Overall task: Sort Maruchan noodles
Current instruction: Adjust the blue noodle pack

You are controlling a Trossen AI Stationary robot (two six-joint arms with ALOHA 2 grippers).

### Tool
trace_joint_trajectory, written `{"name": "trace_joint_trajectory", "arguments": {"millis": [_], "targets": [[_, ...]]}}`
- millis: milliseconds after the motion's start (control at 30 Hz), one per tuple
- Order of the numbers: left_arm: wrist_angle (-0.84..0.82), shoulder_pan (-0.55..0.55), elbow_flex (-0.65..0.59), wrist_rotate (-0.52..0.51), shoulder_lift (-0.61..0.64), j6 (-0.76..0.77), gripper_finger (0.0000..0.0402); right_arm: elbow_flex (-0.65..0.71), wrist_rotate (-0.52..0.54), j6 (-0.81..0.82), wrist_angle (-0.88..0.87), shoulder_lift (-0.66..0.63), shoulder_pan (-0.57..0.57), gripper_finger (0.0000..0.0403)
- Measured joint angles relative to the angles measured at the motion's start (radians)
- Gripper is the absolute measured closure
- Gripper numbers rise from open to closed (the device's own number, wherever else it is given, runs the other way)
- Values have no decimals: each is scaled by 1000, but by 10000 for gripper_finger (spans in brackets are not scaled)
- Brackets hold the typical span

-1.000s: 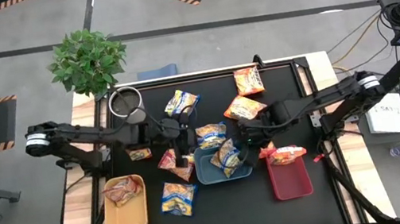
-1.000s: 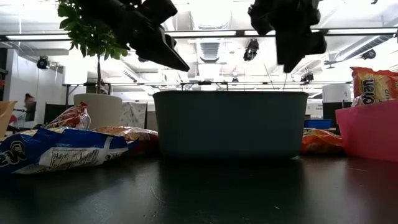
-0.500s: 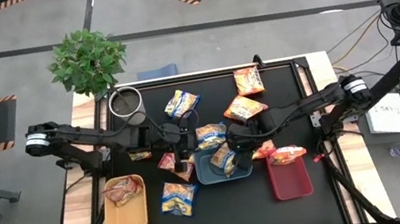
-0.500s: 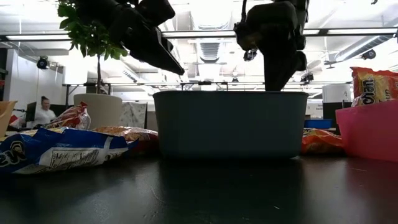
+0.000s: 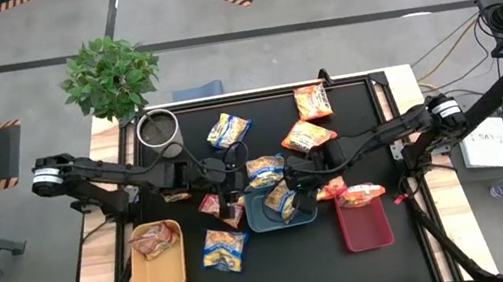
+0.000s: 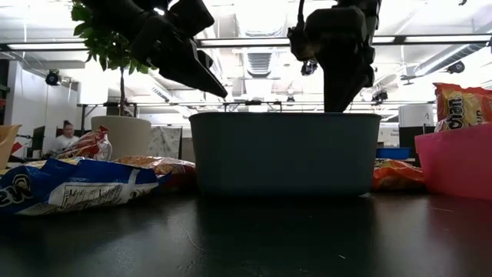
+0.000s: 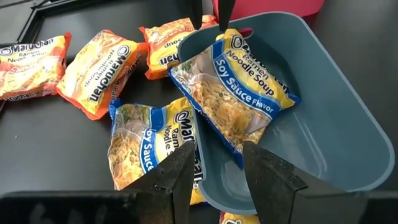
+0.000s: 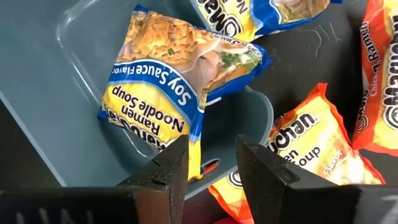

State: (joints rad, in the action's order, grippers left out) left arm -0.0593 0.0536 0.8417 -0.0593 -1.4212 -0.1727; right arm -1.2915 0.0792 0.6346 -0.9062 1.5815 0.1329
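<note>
Both end effectors are hanging over the blue tray [image 5: 266, 222] mid-desk, fingers parted and nothing in them. The right end effector [image 5: 301, 183] is right above the soy sauce packet [image 7: 233, 93], which leans on the tray's rim. The left end effector [image 5: 232, 201] is at the tray's left edge. Risk I see: they bump each other, or a bad pinch knocks the packet out.

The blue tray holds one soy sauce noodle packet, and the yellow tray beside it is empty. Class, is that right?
Not quite. The yellow tray is not empty: the high view shows a red packet lying in it. The blue tray does hold one soy sauce packet.
</note>
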Motion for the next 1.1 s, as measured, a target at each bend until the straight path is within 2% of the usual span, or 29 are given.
{"name": "trace_joint_trajectory", "arguments": {"millis": [1100], "targets": [[6, 0, -7, 0, 0, 2, 281, 23, 26, 36, 78, 6, 0, 282]]}}
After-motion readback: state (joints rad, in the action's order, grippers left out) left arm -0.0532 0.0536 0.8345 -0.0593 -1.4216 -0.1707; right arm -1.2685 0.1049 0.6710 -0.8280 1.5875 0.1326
